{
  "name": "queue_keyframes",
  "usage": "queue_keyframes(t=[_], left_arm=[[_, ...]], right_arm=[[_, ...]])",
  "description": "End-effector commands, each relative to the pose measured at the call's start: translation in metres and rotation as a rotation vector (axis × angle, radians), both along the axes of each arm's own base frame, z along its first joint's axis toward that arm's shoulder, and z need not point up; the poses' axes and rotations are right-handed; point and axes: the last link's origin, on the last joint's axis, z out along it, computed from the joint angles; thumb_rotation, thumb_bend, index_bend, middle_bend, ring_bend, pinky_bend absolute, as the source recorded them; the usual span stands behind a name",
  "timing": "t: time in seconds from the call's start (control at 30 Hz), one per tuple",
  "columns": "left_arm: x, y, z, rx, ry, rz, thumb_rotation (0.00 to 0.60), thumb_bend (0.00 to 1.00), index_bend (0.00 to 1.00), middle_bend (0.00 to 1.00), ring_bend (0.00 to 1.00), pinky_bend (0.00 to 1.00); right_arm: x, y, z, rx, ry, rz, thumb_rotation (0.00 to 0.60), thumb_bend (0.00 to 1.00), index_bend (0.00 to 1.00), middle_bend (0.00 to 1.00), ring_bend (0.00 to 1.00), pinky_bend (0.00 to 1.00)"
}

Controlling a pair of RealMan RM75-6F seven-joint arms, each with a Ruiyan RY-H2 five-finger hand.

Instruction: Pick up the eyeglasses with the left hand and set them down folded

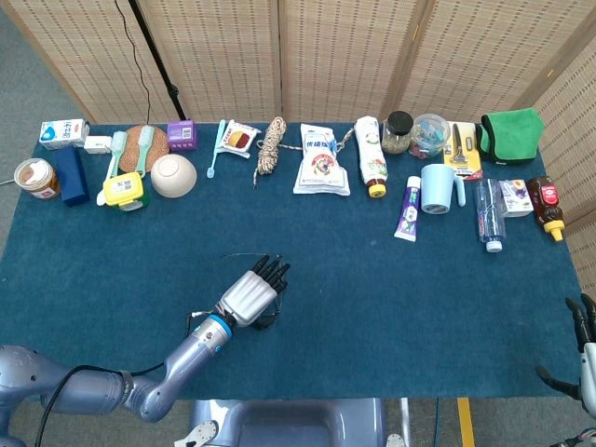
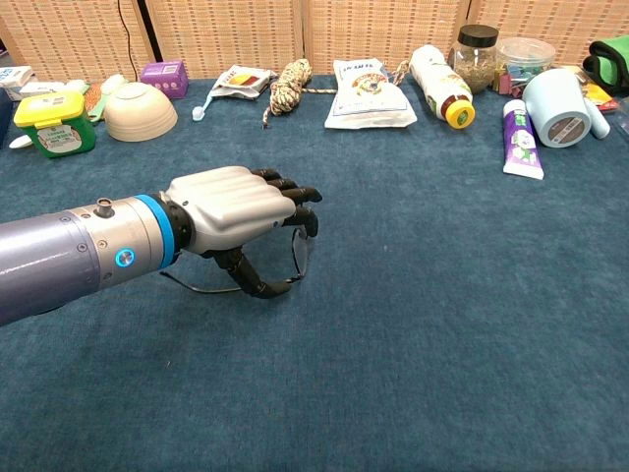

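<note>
Chest view: left hand [image 2: 231, 206] lies palm-down, fingers [image 2: 295, 195] curled holding one pair of eyeglasses [image 2: 295, 258] on the tabletop [image 2: 442, 295].

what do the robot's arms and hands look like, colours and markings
The left arm is a smooth grey-silver cylinder ending in a bright blue wrist ring, with a small glowing blue ring light and a metal stud. The left robot hand has a light grey shell and black fingers. The right robot hand shows dark fingers at the frame edge.
</note>
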Motion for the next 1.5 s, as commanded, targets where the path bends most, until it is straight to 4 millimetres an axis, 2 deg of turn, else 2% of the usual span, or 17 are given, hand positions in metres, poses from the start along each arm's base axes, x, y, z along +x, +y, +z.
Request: queue_keyframes(t=[0.03, 0.37, 0.47, 0.63, 0.8, 0.93, 1.07, 1.27, 1.5], left_arm=[[-0.0004, 0.0, 0.0004, 0.001, 0.002, -0.001, 0.348, 0.3, 0.23, 0.0, 0.0, 0.0], [-0.0033, -0.0002, 0.0004, 0.0, 0.02, -0.011, 0.35, 0.3, 0.21, 0.0, 0.0, 0.0], [-0.0037, -0.0006, 0.0001, 0.002, 0.023, -0.016, 0.355, 0.3, 0.24, 0.0, 0.0, 0.0], [-0.0037, -0.0007, 0.0001, 0.01, 0.022, -0.018, 0.407, 0.3, 0.31, 0.0, 0.0, 0.0], [-0.0037, 0.0016, 0.0026, 0.022, 0.022, -0.02, 0.437, 0.3, 0.34, 0.0, 0.0, 0.0], [-0.0047, 0.0025, 0.0025, 0.025, 0.024, -0.016, 0.483, 0.3, 0.42, 0.0, 0.0, 0.0], [-0.0033, 0.0033, 0.0023, 0.031, 0.016, -0.014, 0.501, 0.3, 0.46, 0.0, 0.0, 0.0], [-0.0007, 0.0028, 0.0017, 0.022, 0.003, -0.005, 0.507, 0.3, 0.46, 0.0, 0.0, 0.0], [0.0037, -0.0005, 0.0029, 0.01, -0.01, -0.005, 0.506, 0.3, 0.41, 0.0, 0.0, 0.0]], right_arm=[[0.0003, -0.0001, -0.0001, 0.0, -0.001, 0.0, 0.6, 0.0, 0.02, 0.0, 0.0, 0.0], [0.0005, 0.0009, 0.0008, -0.003, -0.001, -0.002, 0.6, 0.0, 0.02, 0.0, 0.0, 0.0], [0.0005, 0.0011, 0.0008, -0.003, -0.001, -0.003, 0.6, 0.0, 0.02, 0.0, 0.0, 0.0], [0.0006, 0.0014, 0.0017, -0.007, -0.001, -0.003, 0.6, 0.0, 0.02, 0.0, 0.0, 0.0], [0.0008, 0.0016, 0.0022, -0.009, -0.001, -0.003, 0.6, 0.0, 0.02, 0.0, 0.0, 0.0], [0.0009, 0.0015, 0.0019, -0.009, -0.001, -0.003, 0.6, 0.0, 0.02, 0.0, 0.0, 0.0], [0.0003, 0.0018, 0.0022, -0.012, 0.0, -0.008, 0.6, 0.0, 0.01, 0.0, 0.0, 0.0], [-0.0004, 0.0017, 0.0024, -0.015, 0.0, -0.011, 0.6, 0.0, 0.01, 0.0, 0.0, 0.0], [-0.0018, 0.0028, 0.0033, -0.018, 0.0, -0.017, 0.6, 0.0, 0.01, 0.0, 0.0, 0.0]])
